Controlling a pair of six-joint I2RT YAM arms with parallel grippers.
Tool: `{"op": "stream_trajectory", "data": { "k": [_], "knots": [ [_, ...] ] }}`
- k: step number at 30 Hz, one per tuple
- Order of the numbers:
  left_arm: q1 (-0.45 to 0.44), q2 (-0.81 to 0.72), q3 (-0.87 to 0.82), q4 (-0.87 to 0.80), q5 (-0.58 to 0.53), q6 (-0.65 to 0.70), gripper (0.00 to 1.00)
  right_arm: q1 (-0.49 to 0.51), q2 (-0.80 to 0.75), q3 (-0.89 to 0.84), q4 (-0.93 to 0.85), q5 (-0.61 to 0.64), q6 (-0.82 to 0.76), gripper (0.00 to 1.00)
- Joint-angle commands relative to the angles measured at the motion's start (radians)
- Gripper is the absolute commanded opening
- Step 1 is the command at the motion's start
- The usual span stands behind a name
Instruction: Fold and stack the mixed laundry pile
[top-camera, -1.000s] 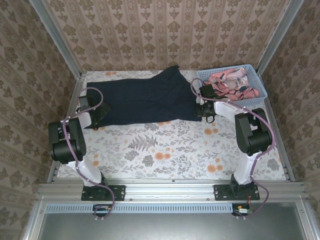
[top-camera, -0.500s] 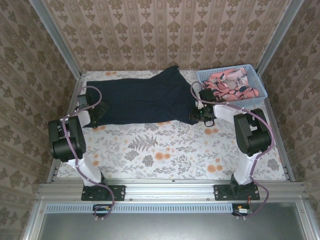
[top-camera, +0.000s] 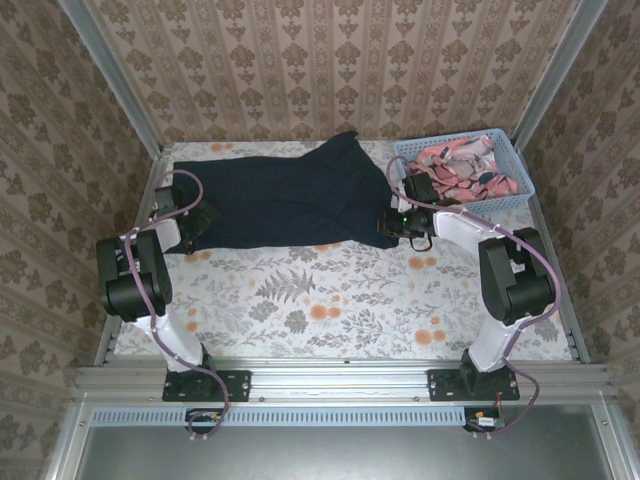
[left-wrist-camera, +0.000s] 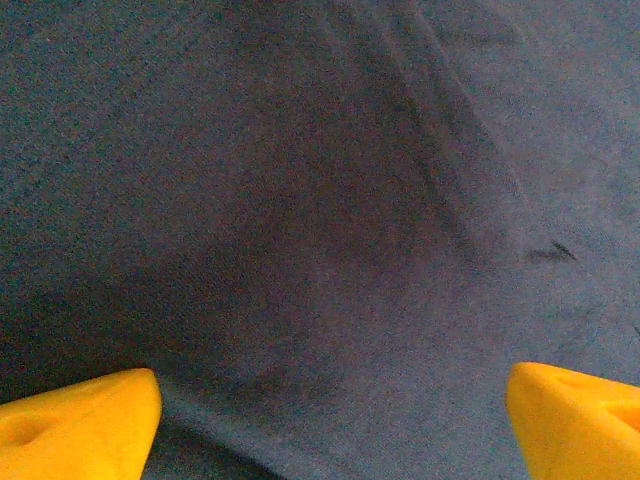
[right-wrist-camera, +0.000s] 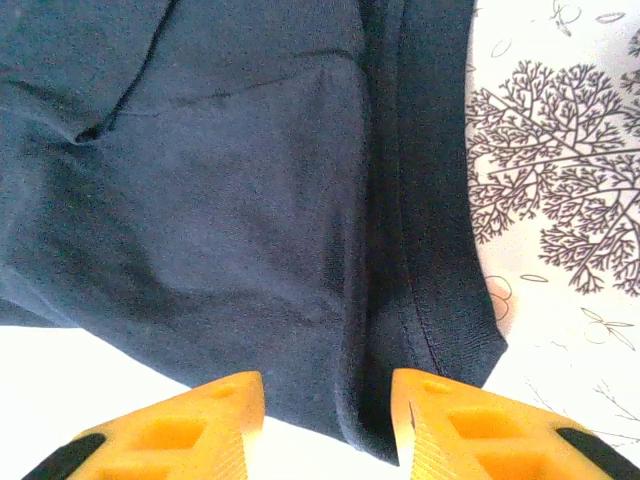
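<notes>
The dark navy T-shirt (top-camera: 290, 200) lies spread flat across the back of the table. My left gripper (top-camera: 195, 225) hovers over its left end, open wide; its yellow fingertips (left-wrist-camera: 90, 420) sit far apart above plain dark cloth (left-wrist-camera: 320, 220). My right gripper (top-camera: 395, 222) is at the shirt's right edge, open. The folded hem (right-wrist-camera: 420, 330) lies loose in the gap between its yellow fingers (right-wrist-camera: 190, 430). The pink patterned garment (top-camera: 460, 165) lies heaped in the light blue basket (top-camera: 517, 163) at the back right.
The table (top-camera: 330, 300) has a white floral cover, bare from the shirt's near edge to the arm bases. Metal frame rails and patterned walls close in the left, right and back sides. The basket stands just right of my right gripper.
My right gripper's jaws have parted and released the shirt's right edge. The right arm's elbow swung slightly right. The left gripper has stayed wide open and shifted a little.
</notes>
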Motion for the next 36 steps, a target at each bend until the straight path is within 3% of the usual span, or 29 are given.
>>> {"op": "stream_trajectory", "data": {
  "k": [1,6,10,20,25,28,30,36],
  "knots": [
    [0.009,0.045,0.005,-0.060,0.029,0.009,0.91,0.006,0.051,-0.012,0.024,-0.030,0.000,0.37],
    [0.009,0.056,0.008,-0.066,0.021,0.012,0.91,0.006,0.067,-0.017,0.028,-0.035,0.007,0.23],
    [0.015,0.070,0.015,-0.081,0.016,0.009,0.91,-0.013,0.032,-0.020,-0.028,0.068,0.005,0.00],
    [0.026,0.078,0.035,-0.104,0.019,0.009,0.91,-0.071,-0.035,-0.001,-0.122,0.234,-0.030,0.00],
    [0.026,0.074,0.043,-0.122,0.030,0.020,0.92,-0.066,-0.005,0.020,-0.132,0.226,-0.020,0.00],
    [0.021,0.049,0.057,-0.148,0.077,0.025,1.00,-0.049,-0.013,0.029,-0.168,0.249,-0.032,0.24],
    [0.010,-0.002,0.063,-0.170,0.090,0.025,1.00,-0.036,-0.052,0.024,-0.185,0.271,-0.035,0.38],
    [-0.084,-0.203,0.088,-0.261,-0.071,0.097,1.00,0.036,-0.127,0.053,-0.194,0.282,0.001,0.39]
  ]
}}
